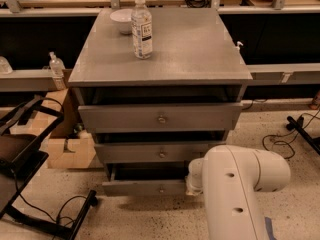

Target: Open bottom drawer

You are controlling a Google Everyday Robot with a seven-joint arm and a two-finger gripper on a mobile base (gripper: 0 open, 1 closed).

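1. White arm (240,184) bent low in the foreground, elbow toward the camera.
2. Gripper (192,184) sits at the bottom drawer (135,187) front's right end; grip state: cannot tell.
3. Drawer is lowest in the grey cabinet (165,49), partly out.

Matt grey painted wood of the bottom drawer (135,188), metal knob (161,189); smooth white plastic gripper (192,185) at its right end.

The bottom drawer (140,188) is plain grey, same as the 2 drawers (145,153) above and the tabletop (195,49). The white arm (245,179) has its pale end effector (192,185) at that drawer's right end. Floor (150,219): speckled beige.
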